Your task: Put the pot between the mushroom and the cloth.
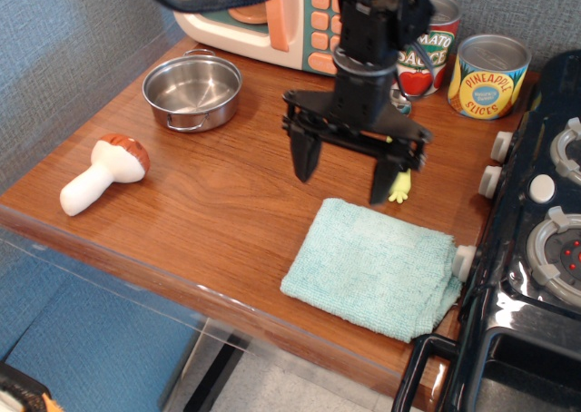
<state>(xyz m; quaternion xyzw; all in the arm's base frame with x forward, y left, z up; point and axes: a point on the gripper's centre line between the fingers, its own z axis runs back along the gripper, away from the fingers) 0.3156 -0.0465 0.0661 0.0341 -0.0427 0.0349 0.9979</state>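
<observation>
The bench (218, 203) is carrying everything, with a toy stove (536, 249) at its right end and a toy microwave (272, 13) at the back. The tool (343, 171) is hanging over the middle of the bench with its two fingers spread wide and nothing between them — released, and well apart from the pot. The cloth (372, 267) is lying flat near the front right edge, soft and fuzzy, so anything set half on it would likely be sitting crooked. The pot (192, 90) is sitting upright and empty at the back left, just in front of the microwave; it is looking light, stiff and slick, being thin shiny steel, so a pinch on the smooth wall may be slipping. The rim is probably the best hold, one finger inside and one outside — the thin wire handles are looking too small to catch reliably. The mushroom (102, 174) is lying on its side near the front left, with bare bench between it and the cloth. Two cans (490, 76) are standing at the back right.
</observation>
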